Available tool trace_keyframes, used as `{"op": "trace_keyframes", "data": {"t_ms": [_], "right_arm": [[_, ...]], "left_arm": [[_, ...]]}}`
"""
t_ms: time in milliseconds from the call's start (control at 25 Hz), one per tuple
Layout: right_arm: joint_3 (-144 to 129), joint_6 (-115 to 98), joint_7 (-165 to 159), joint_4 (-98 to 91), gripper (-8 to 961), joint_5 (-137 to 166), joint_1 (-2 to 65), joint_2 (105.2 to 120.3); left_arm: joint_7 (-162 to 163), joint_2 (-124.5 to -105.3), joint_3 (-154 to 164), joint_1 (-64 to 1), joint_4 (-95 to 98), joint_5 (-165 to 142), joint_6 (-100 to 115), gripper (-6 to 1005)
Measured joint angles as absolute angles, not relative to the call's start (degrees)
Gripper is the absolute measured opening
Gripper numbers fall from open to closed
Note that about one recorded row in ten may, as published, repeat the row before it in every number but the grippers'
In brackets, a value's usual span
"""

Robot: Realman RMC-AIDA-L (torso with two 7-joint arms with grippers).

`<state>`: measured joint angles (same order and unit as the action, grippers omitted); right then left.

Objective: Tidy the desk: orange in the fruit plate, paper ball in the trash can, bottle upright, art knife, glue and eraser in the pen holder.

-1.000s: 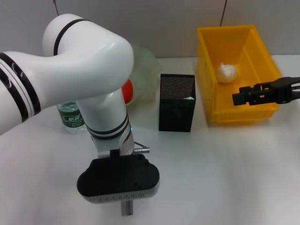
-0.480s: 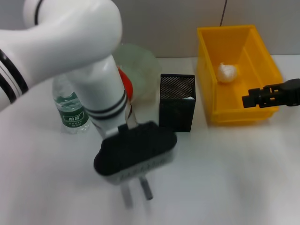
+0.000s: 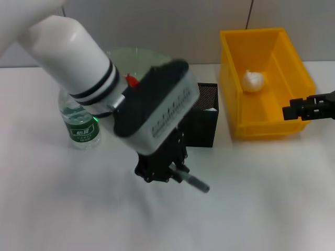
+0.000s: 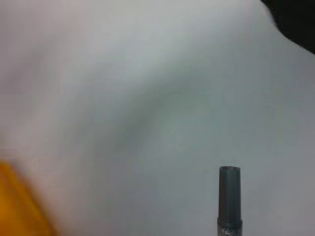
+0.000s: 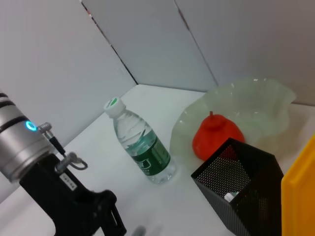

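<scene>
So closest to the camera, the left gripper [image 3: 170, 170] is hanging over the white desk [image 3: 251, 209] just in front of the pen holder [image 3: 201, 123], and it's gripping a slim grey stick-like thing [image 3: 194, 182], probably the art knife or the glue, can't say which. Its grey tip is poking out past the fingers in the left wrist view too [image 4: 229, 196], with bare desk under it.

Right behind that, the pen holder is standing upright, with something white sitting inside it [image 5: 229, 196], too small to make out. The bottle [image 3: 79, 123] is standing upright off to the left, cap on top. Behind the arm, the orange [image 5: 216, 137] is sitting in the fruit plate [image 5: 256, 101], which is just beside the pen holder.

Over on the right, the right gripper [image 3: 296, 111] is hovering at the front right corner of the trash can [image 3: 264, 78], and honestly I can't tell if it's open or closed. The paper ball [image 3: 253, 80] is lying inside the trash can, toward the back.
</scene>
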<state>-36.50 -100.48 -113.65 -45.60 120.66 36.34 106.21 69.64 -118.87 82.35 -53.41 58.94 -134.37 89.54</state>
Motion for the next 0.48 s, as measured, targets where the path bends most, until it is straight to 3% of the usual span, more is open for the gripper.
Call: {"op": "trace_keyframes", "data": {"t_ms": [480], "right_arm": [[-37.1,-100.2,-109.4,-45.9,694,121.2,36.2,106.23]], "left_arm": [[90.3,-118.63,69.2,-51.7,55.3,-127.5,90.5,148]]}}
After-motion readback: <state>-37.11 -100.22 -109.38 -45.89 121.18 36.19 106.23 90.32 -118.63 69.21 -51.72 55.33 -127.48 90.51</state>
